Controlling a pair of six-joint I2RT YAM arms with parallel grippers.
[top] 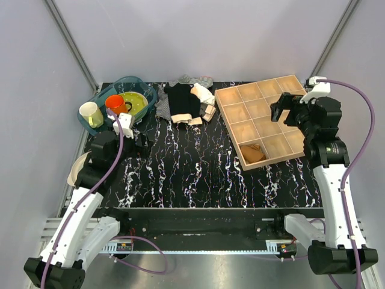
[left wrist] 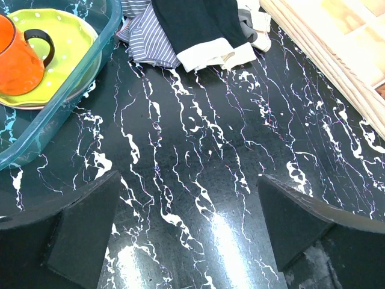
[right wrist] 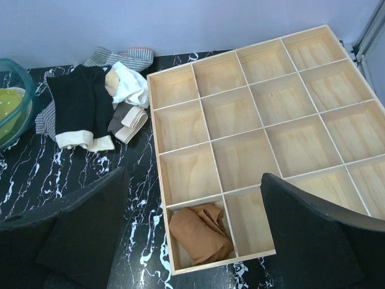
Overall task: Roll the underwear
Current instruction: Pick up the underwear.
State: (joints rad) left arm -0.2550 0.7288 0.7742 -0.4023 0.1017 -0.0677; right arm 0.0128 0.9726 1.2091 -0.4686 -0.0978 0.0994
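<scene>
Black underwear [top: 182,99] lies unrolled, long axis far-to-near, cream hem toward the arms. Only the top and right wrist views show the tan bundle [right wrist: 201,233]. Spread wide: left end effector [left wrist: 189,223] and right end effector [right wrist: 195,226].

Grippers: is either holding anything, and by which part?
Nothing held. Left gripper and right gripper both have open, empty jaws; the underwear lies on the table, apart from both.

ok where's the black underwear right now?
In the top view, the soft black fabric underwear lies at the far edge of the black marbled table, atop the grey-and-white striped cloth, between the blue plastic tub and the wooden compartment tray.
</scene>
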